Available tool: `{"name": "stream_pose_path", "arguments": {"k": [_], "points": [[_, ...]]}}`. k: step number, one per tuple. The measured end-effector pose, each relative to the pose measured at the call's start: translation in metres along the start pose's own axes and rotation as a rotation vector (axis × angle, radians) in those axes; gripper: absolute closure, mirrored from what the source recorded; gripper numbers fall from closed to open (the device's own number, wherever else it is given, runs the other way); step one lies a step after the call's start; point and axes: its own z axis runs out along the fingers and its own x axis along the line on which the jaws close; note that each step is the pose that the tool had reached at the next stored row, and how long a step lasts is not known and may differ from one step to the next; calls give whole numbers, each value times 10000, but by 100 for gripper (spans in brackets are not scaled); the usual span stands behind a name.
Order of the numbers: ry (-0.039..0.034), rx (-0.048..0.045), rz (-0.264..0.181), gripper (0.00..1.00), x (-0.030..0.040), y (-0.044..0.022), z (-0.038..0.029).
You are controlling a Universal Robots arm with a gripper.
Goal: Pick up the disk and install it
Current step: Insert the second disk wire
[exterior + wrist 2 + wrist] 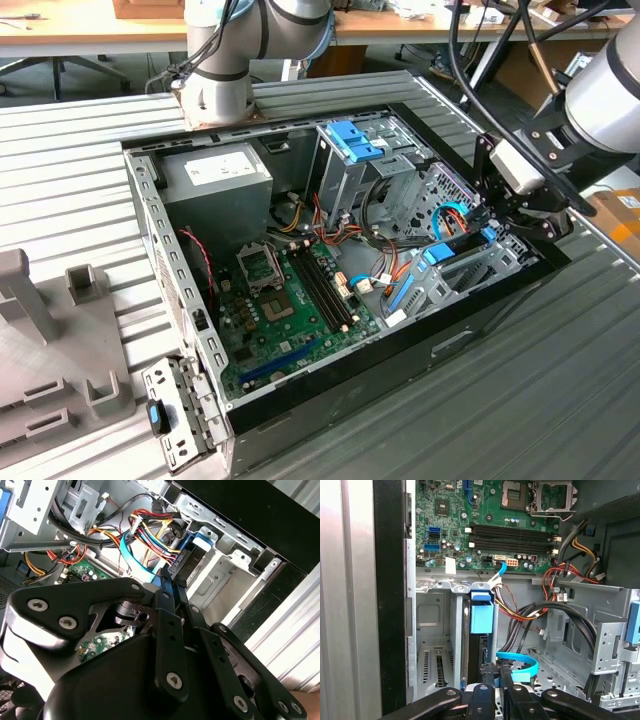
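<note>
The disk [455, 248] stands on its edge in the metal drive bay [470, 280] at the open computer case's corner on the exterior view's right. Its blue carrier frame [481, 617] and dark body [186, 566] show in both wrist views. My gripper [487, 222] hangs over the disk's end nearest the case wall. The two black fingers [488, 674] of the gripper [496, 669] lie almost together, with its tips [171, 582] at the disk's blue edge. I cannot tell whether anything is pinched between them.
A green motherboard [290, 300] fills the case floor. A grey power-supply box [215, 175] and a tall cage with a blue latch [352, 140] stand at the back. Loose coloured cables [150, 535] and a blue ribbon cable [517, 662] lie beside the bay. A grey fixture [40, 340] sits outside the case.
</note>
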Motion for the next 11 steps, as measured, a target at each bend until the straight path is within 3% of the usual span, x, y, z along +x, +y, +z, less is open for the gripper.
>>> {"name": "stream_pose_path", "arguments": {"k": [3, 6, 11], "points": [[3, 5, 20, 84, 0, -1, 1], [1, 20, 15, 84, 20, 9, 78], [0, 27, 14, 84, 26, 23, 84]]}}
